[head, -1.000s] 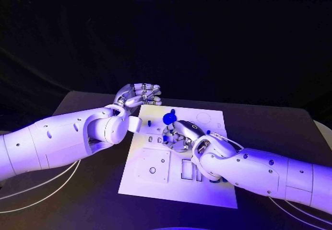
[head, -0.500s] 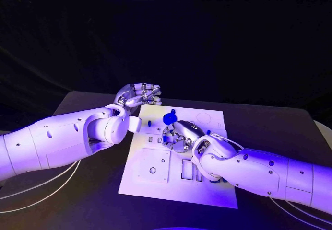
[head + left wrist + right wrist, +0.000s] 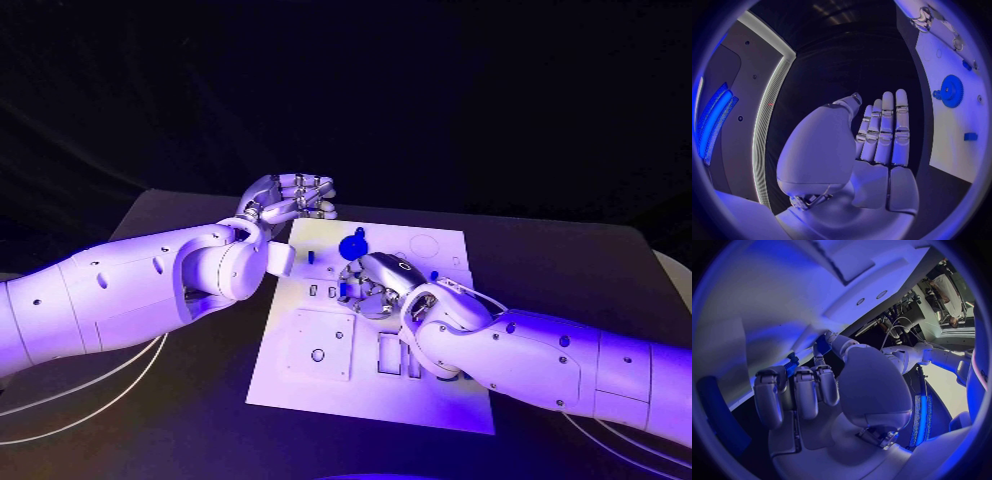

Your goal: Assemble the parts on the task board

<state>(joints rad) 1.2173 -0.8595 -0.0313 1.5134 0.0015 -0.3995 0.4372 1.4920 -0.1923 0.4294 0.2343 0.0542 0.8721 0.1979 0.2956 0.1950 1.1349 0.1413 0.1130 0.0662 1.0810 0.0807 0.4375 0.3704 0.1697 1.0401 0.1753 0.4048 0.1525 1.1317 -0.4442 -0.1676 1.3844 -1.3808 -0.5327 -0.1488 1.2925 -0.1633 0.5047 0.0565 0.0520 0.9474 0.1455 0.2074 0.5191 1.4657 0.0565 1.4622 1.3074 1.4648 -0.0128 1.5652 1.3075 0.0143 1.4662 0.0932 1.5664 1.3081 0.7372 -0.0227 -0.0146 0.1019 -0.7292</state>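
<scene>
The white task board (image 3: 310, 385) lies in the middle of the black table. A blue gear (image 3: 352, 243) stands on its far part, also seen beside two small blue parts (image 3: 971, 136) as the blue gear (image 3: 950, 91). My right hand (image 3: 378, 281) is bent down over the board just in front of the gear. Its curled fingers (image 3: 804, 390) and thumb pinch a small blue part (image 3: 821, 346) above the board. My left hand (image 3: 289, 197) hovers at the board's far left corner. It holds nothing, and its fingers (image 3: 882, 132) are straight and side by side.
A square raised plate (image 3: 317, 345) and some narrow slots (image 3: 389, 355) sit on the near half of the board, and a round outline (image 3: 426, 245) marks its far right corner. White cables (image 3: 72, 405) lie on the table at the left.
My right forearm has shifted very slightly, but the hand stays over the same spot of the board. The left hand and the gear have not moved.
</scene>
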